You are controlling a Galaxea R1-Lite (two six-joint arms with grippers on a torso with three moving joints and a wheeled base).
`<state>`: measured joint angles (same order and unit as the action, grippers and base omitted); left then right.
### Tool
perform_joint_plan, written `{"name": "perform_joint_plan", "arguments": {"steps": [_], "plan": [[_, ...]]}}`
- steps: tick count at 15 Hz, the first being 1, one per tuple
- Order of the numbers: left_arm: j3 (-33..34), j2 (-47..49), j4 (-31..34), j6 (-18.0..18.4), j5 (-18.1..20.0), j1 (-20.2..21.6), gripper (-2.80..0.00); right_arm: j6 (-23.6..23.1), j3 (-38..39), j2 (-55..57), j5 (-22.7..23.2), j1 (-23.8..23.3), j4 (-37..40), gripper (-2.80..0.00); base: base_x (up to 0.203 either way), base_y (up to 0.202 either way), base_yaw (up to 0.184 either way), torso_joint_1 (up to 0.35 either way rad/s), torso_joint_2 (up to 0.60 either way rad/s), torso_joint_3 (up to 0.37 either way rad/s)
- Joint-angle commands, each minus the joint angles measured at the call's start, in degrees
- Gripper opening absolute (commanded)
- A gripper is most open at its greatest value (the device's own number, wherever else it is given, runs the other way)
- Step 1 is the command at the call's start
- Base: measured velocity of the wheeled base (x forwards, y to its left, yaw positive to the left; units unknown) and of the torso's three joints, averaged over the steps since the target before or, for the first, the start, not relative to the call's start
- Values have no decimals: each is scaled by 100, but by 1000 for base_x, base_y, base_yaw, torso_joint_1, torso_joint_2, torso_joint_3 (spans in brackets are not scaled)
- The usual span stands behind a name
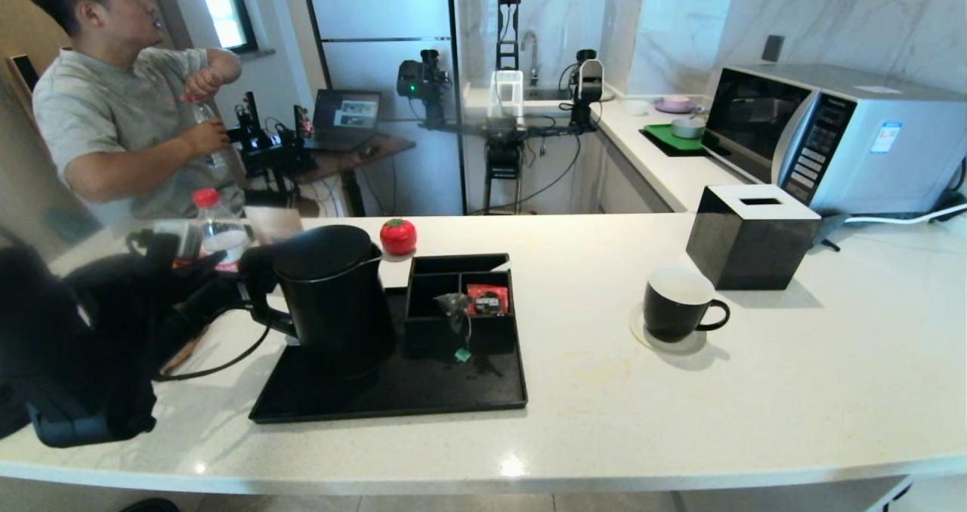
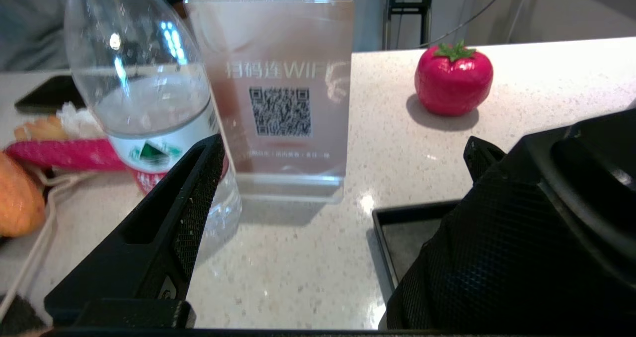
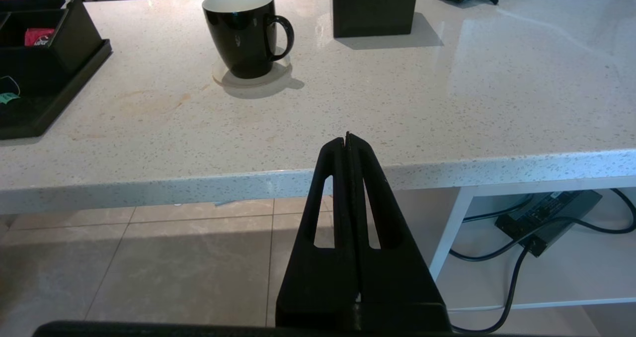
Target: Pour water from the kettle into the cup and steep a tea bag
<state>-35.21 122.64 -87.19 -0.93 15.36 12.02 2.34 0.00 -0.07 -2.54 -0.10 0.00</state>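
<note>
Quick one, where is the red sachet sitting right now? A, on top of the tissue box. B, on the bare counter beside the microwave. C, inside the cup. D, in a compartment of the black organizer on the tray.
D: the head view shows the red sachet lying in a compartment of the black organizer, right of the kettle on the tray.

The black left arm reaches in from about nine o'clock in the head view, forearm roughly level. Its black left gripper point(image 1: 253, 282) has its two textured fingers point(image 2: 198, 193) spread wide apart and nothing is clamped between them. The right arm hangs parked at about five o'clock, below the front edge of the counter, and its black right gripper point(image 3: 348, 140) points forward with its fingers pressed flat together, empty.
</note>
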Motion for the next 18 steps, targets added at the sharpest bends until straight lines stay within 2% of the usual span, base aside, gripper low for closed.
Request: {"name": "perform_joint_plan", "arguments": {"steps": [1,4,13,14,15,18], "plan": [[-199,90,-277,-4,11,-47,0,3,0,7,-1,1,0,-280,0,0,0,0,0,0],[-432,199,-277,1,11,-156,0,3,0,7,-1,1,0,-280,0,0,0,0,0,0],[-502,208,-277,14,14,-191,0,3,0,7,-1,1,0,-280,0,0,0,0,0,0],[-505,200,-277,14,20,-191,-128,3,0,7,-1,1,0,-280,0,0,0,0,0,0],[-497,185,-277,14,20,-191,-280,3,0,7,-1,1,0,-280,0,0,0,0,0,0],[-487,173,-277,14,20,-191,-280,3,0,7,-1,1,0,-280,0,0,0,0,0,0]]}}
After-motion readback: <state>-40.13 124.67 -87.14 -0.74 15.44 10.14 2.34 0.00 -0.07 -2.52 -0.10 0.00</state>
